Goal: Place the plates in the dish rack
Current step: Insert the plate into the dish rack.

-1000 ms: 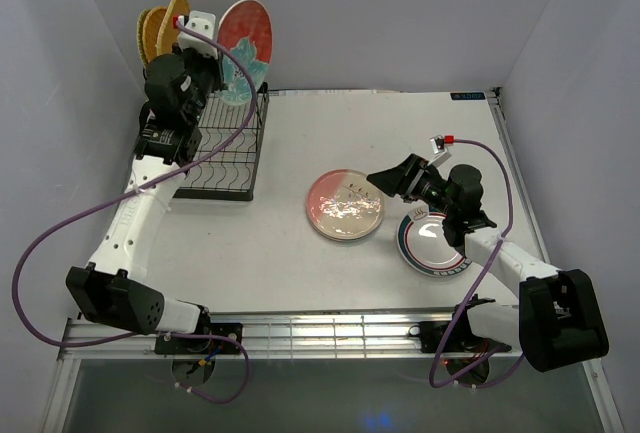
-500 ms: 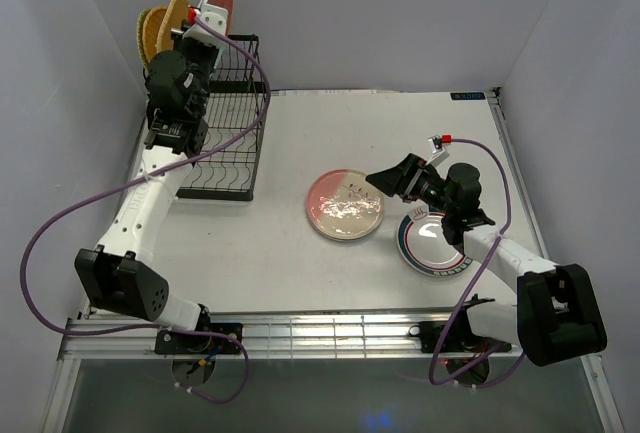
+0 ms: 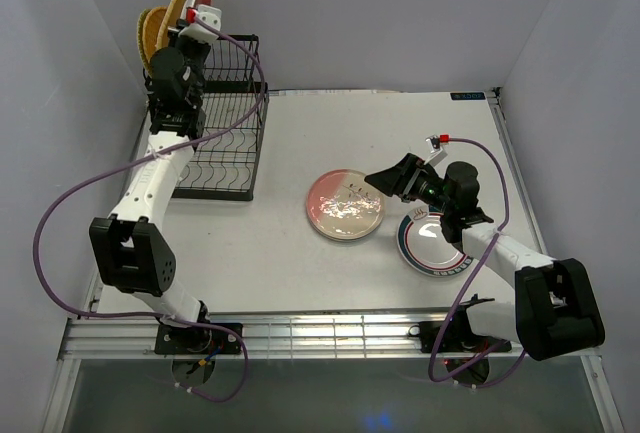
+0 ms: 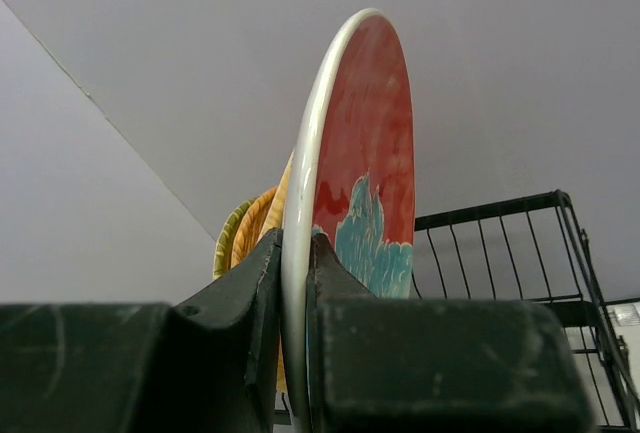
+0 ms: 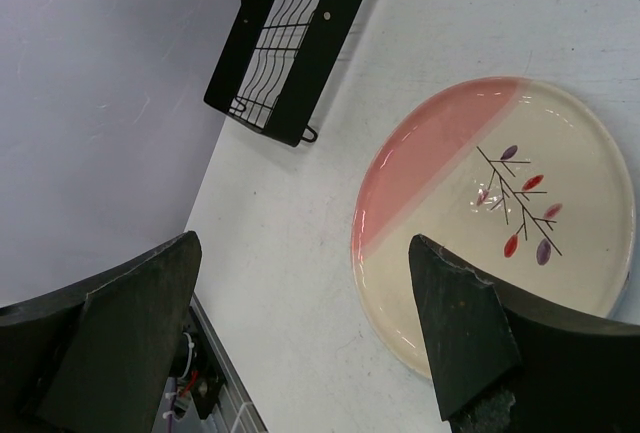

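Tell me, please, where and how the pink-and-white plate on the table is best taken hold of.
Probably at its rim, from the right. The pink-and-white plate lies flat on the table, so only its shallow lip offers anything to pinch. The right end effector hovers open just above that side, so a tilted approach there looks shortest.

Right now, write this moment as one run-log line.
left gripper: shut on red plate, upright at dish rack | right gripper: open by pink-and-white plate
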